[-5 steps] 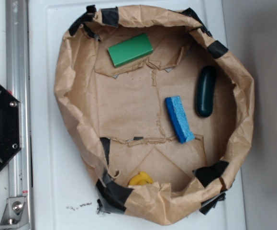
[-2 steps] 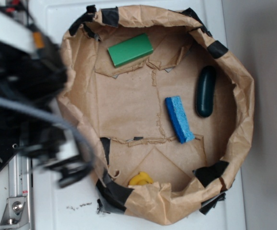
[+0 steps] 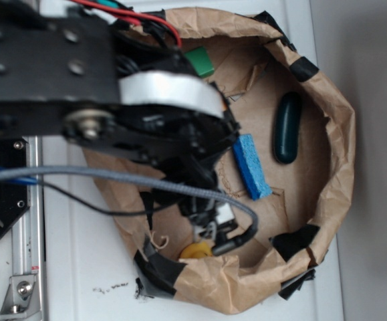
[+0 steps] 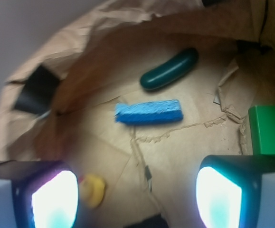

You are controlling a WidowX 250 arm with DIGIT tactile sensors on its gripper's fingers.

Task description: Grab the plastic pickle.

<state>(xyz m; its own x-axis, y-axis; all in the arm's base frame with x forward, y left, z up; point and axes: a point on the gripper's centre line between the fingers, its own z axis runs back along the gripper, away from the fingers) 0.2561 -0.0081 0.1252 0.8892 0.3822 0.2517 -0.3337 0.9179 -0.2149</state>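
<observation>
The plastic pickle is dark green and glossy. It lies on the paper floor at the right side of the brown bag, close to the wall. In the wrist view the pickle sits far ahead, past the blue sponge. My gripper is open, its two pads wide apart with paper and the yellow toy showing between them. It hovers over the left-middle of the bag, well short of the pickle. From the exterior view my black arm partly hides the fingers.
The crumpled paper bag walls in everything, with black tape on its rim. A blue sponge lies left of the pickle. A bright green block peeks out by the arm, and a yellow toy sits near the front wall.
The arm has swung in from the left and now reaches over the bag, covering most of the green block. The pickle, sponge and yellow toy have not moved.
</observation>
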